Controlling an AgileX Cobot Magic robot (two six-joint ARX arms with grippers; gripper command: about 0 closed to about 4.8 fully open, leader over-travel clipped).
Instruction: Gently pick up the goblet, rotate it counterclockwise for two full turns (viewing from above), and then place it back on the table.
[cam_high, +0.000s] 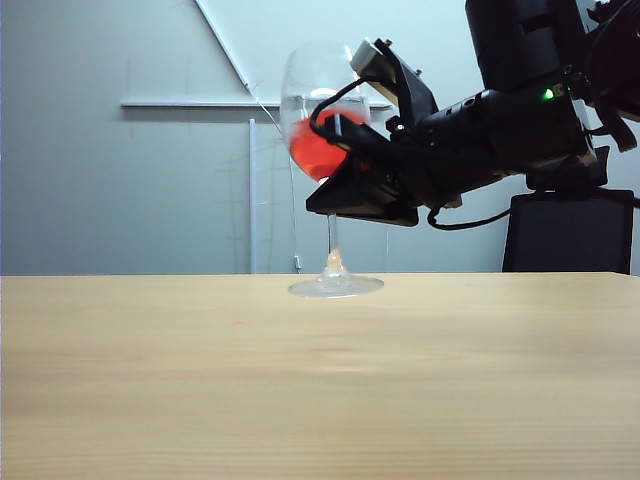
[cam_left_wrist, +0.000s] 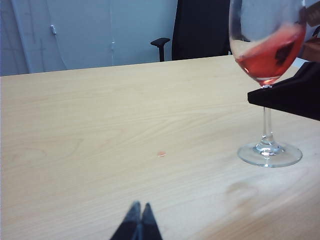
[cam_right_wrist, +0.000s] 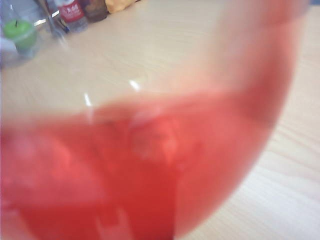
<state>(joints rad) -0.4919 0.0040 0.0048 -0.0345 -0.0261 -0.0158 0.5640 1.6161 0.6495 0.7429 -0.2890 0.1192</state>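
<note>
So the table (cam_high: 320, 380) is a big pale tan wood-grain top, bare for the most part, with a tiny reddish spot (cam_left_wrist: 161, 154) on it in the left wrist view. The goblet (cam_high: 322, 130) is out toward the far edge: a tall clear wine glass with a tulip bowl, a long thin stem and a round flat foot. Its foot is held a little above the tabletop. The red liquid inside is sloshed up one side, and the bowl looks a bit blurred.

The right gripper (cam_high: 345, 140) comes in from the right side of the exterior view and is right up against the bowl, with dark fingers (cam_high: 340, 135) wrapped around the top of the stem, so it's clamped on the glass just below the bowl. Its wrist camera is basically filled with red liquid.

The left gripper (cam_left_wrist: 138, 222) sits low over the table, tips pressed together holding nothing, well apart from the goblet.
</note>
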